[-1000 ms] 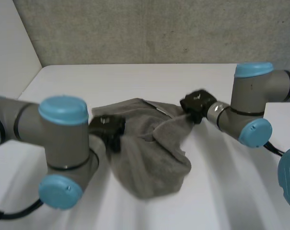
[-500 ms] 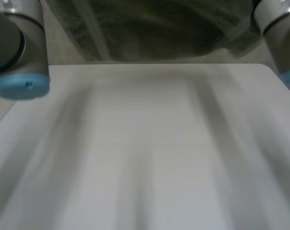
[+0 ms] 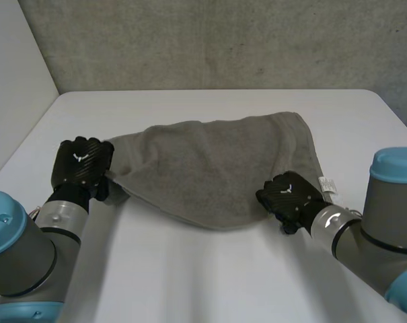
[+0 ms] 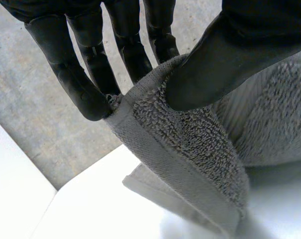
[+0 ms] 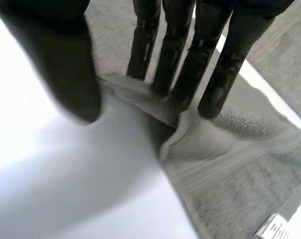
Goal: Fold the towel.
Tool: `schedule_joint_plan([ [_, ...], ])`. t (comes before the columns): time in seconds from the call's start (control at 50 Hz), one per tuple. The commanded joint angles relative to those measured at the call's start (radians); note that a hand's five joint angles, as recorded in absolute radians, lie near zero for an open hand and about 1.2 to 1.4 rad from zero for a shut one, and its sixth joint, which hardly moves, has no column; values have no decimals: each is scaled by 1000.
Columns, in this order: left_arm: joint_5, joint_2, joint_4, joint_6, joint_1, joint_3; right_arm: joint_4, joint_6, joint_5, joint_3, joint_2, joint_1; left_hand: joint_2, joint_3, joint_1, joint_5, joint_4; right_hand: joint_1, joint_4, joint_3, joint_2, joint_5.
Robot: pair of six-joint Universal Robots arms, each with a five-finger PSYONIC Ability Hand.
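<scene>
Head view: left robot hand (image 3: pixel 82 165) pinches towel (image 3: pixel 216 168) corner

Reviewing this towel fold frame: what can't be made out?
Head view: fingers of the left hand and right hand, hidden under the hands' own backs.
Print on the label of the towel: too small in the head view, cut by the edge in the right wrist view.
Underside of the towel: hidden against the table.

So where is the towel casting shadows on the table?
Head view: a grey band on the table along the towel's near edge. Left wrist view: darker shade beneath the corner the left hand pinches. Right wrist view: a dark pocket under the edge by the right hand.
</scene>
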Motion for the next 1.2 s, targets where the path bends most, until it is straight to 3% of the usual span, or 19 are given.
schedule_joint_plan([
  [0.02,18,1,2,-8,55,23,-24,86,12,12,-89,-16,-97,-145,-47,-260,-121,-355,-383,-387,-351,-355],
  [0.14,18,0,5,-9,77,17,-55,211,30,21,-114,-53,-97,-145,-47,-260,-121,-382,-409,-413,-377,-382],
  [0.28,16,-5,16,-11,109,15,-53,217,20,-11,-116,-144,-97,-145,-47,-260,-121,-379,-406,-410,-375,-379],
  [0.52,18,-11,17,-11,161,15,-6,85,12,-112,90,-250,-97,-145,-47,-260,-121,-303,-330,-334,-298,-303],
  [0.74,18,-12,17,-11,162,15,-15,76,-31,-134,162,-265,-97,-145,-47,-260,-121,-264,-292,-296,-260,-264],
  [1.2,18,-29,19,-11,162,17,-70,71,-34,-171,243,-262,-97,-145,-47,-260,-121,-188,-216,-219,-184,-188],
])
